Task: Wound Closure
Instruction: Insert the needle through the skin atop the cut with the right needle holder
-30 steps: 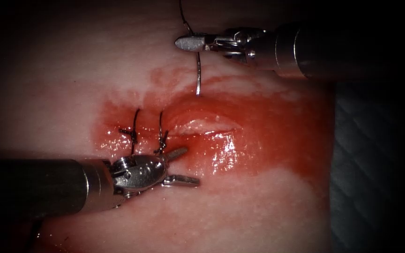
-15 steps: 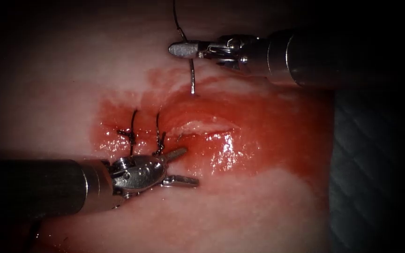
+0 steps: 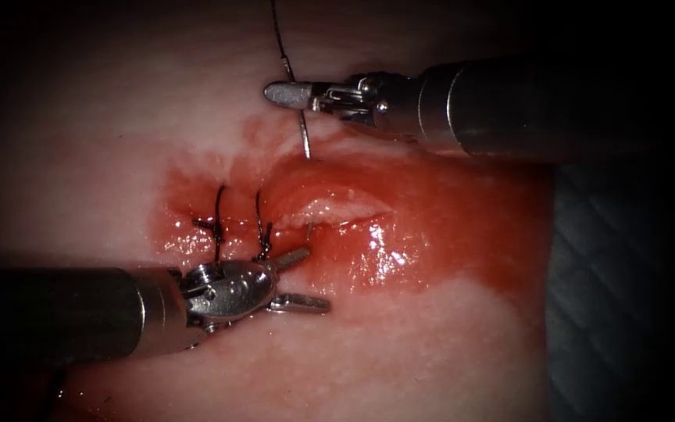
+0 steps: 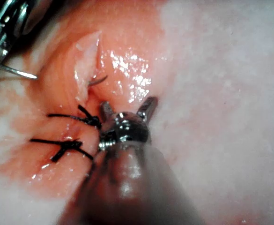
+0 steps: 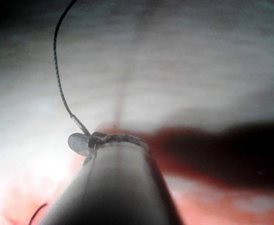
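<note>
My right tool [image 3: 276,94] is shut on the curved needle [image 3: 304,137] near its tail end, just beyond the cut [image 3: 337,209]. The needle is in the tissue [image 3: 103,117]: it enters on the far lip, and its tip [image 3: 308,228] shows inside the cut. Thread [image 3: 279,39] runs up from the needle's tail. My left tool [image 3: 316,279] stands open on the near side of the cut and holds nothing. The left wrist view has the left tool [image 4: 126,107] open and the needle tip [image 4: 98,81] poking from the wound edge. The right wrist view shows the right tool [image 5: 78,143] with the thread [image 5: 57,61].
Two tied stitches [image 3: 219,223] [image 3: 259,227] close the left end of the cut, just above the left tool's wrist. Red fluid [image 3: 447,211] covers the tissue around the wound. A dark mat [image 3: 626,273] lies past the tissue's right edge.
My right tool has moved left and slightly down, driving the needle deeper into the far lip. The needle's tip now shows in the cut. The left tool has stayed put.
</note>
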Motion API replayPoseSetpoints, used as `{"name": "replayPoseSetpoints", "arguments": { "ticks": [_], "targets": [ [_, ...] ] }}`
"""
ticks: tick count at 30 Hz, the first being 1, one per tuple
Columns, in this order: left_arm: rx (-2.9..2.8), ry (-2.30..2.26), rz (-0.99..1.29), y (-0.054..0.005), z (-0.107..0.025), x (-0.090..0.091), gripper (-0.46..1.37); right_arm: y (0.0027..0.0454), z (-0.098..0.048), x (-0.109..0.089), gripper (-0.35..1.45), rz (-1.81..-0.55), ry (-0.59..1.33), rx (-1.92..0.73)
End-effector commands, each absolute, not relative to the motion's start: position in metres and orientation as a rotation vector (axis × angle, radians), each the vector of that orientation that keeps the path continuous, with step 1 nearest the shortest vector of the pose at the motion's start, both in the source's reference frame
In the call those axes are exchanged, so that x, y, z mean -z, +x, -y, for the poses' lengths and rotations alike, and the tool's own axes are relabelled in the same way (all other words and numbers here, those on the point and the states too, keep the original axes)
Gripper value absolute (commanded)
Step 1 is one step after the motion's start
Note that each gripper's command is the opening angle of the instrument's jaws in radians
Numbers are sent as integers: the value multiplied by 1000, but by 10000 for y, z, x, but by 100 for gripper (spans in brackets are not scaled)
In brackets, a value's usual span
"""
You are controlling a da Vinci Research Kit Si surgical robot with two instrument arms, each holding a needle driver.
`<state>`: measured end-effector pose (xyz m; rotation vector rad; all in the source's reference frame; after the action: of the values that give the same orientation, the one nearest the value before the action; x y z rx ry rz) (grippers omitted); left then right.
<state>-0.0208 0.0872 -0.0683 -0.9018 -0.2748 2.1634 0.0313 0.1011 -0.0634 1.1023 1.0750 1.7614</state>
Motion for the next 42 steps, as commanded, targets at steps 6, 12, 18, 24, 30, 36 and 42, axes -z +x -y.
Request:
{"name": "replayPoseSetpoints", "arguments": {
  "ticks": [6, 12, 18, 24, 30, 36, 42],
  "targets": [
    [-2163, -899, 270, -208, -872, 683, 69, 303, -984, 645, -35, -1005, 1149, -1780],
    [-2163, -899, 270, -208, -872, 683, 69, 295, -952, 652, -35, -959, 1179, -1771],
    [-2163, -899, 270, -208, -872, 683, 69, 293, -932, 651, -35, -937, 1208, -1779],
    [-2163, -899, 270, -208, -872, 683, 69, 296, -916, 651, -35, -909, 1252, -1772],
    [-2163, -899, 270, -208, -872, 683, 69, 303, -898, 651, -35, -845, 1327, -1742],
    [-2163, -899, 270, -208, -872, 683, 69, 303, -890, 657, -35, -788, 1392, -1689],
    [-2163, -899, 270, -208, -872, 683, 69, 303, -891, 655, -35, -819, 1353, -1717]
  ]
}}
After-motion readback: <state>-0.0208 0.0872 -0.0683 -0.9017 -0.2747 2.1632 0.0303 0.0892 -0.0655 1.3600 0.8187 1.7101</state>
